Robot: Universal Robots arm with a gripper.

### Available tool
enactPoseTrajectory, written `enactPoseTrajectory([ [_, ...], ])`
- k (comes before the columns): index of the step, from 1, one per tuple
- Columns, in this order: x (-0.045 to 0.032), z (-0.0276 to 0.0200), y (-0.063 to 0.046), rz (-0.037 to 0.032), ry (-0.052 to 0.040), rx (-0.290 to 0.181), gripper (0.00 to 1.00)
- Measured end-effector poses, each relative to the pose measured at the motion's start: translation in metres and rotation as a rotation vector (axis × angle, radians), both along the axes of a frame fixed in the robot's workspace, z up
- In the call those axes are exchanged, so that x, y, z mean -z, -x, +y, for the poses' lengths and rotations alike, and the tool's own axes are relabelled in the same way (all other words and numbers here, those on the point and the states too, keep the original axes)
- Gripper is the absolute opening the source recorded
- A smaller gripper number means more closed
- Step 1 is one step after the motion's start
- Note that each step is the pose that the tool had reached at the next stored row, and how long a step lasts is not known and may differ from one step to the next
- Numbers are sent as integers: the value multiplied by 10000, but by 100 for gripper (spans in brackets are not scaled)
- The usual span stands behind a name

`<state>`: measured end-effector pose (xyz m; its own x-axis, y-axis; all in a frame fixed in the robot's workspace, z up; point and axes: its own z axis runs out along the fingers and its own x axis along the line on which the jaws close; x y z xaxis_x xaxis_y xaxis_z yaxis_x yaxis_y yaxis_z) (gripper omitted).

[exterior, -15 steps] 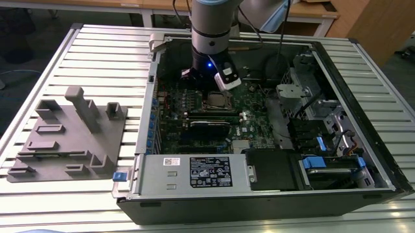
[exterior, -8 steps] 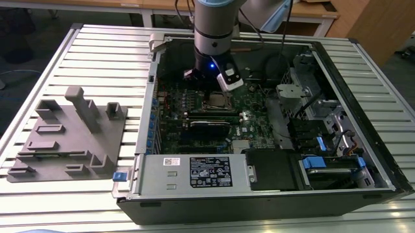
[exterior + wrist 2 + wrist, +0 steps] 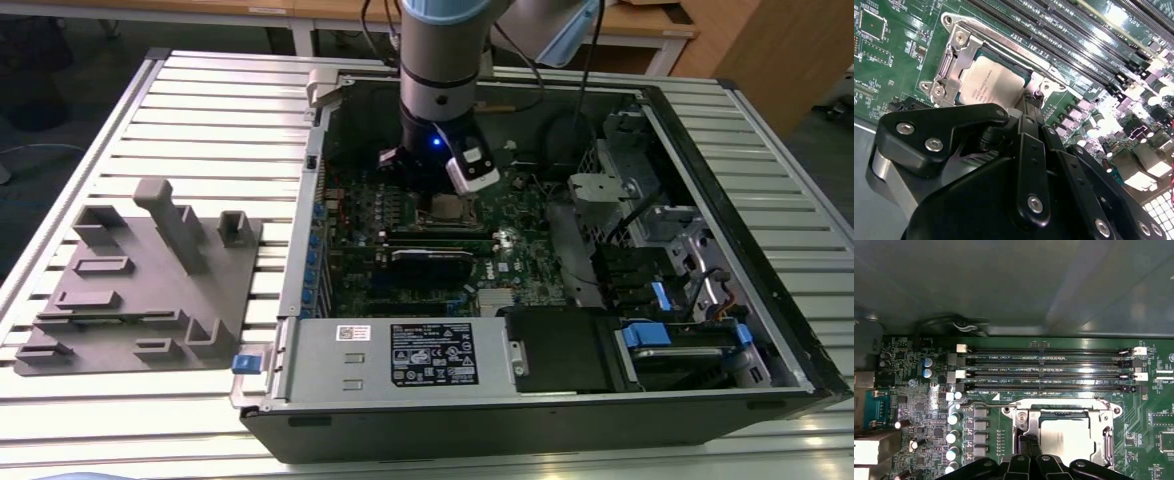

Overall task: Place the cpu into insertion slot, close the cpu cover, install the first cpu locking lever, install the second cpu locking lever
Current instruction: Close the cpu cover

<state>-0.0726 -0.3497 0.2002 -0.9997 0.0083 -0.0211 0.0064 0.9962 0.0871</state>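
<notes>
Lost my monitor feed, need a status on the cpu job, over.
Copy, hand low at edge of cpu cover. The cpu seated, cover down over it. Nothing blocking the hand.

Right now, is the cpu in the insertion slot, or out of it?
In. In both wrist views the cpu lies flat, silver-grey top up, inside the silver metal rim of the insertion slot.

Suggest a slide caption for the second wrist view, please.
Black gripper beside the silver-grey square cpu, framed by its silver metal cpu cover.
</notes>
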Motion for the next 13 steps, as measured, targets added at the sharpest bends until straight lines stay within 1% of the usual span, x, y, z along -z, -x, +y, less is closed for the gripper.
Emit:
enactPoseTrajectory([
  [3, 22, -2, 1, 8, 12, -1, 11],
  [6, 27, -1, 1, 4, 5, 0, 11],
  [10, 27, 0, 0, 2, 2, 0, 11],
  [13, 13, 2, -1, -9, -14, 0, 11],
])
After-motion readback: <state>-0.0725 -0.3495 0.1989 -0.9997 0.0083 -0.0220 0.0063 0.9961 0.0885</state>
